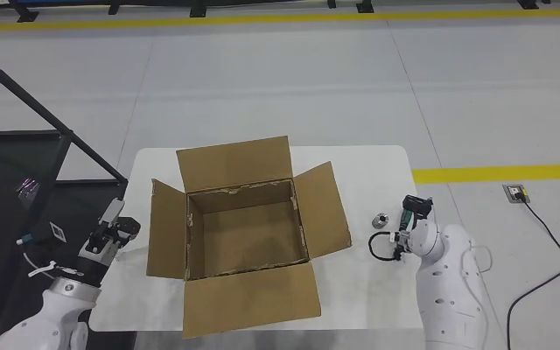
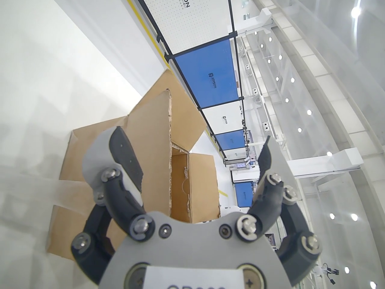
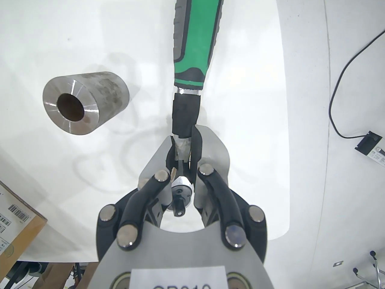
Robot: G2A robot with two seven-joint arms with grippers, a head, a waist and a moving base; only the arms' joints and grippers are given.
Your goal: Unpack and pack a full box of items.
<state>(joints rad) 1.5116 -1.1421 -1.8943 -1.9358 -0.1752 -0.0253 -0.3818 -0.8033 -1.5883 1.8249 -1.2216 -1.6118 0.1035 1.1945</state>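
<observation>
An open cardboard box [image 1: 236, 163] stands in the middle of the white table [image 1: 367, 171], all flaps spread and its inside bare. My right gripper [image 3: 184, 142] is shut on the metal shaft of a ratchet wrench with a green handle [image 3: 198, 31], just above the table's right side. In the top view the right gripper [image 1: 405, 234] and the wrench [image 1: 416, 208] are right of the box. A steel cylinder [image 3: 85, 102] with a bore lies beside them [image 1: 380, 220]. My left gripper [image 2: 192, 139] is open and holds nothing, left of the box [image 2: 192, 181] at the table's edge [image 1: 118, 229].
A black metal frame [image 1: 52, 131] rises off the table's left side. On the floor to the right lie a socket block [image 1: 516, 192] and its black cable [image 3: 346, 70]. Bare table surface lies right of the box and at the front right.
</observation>
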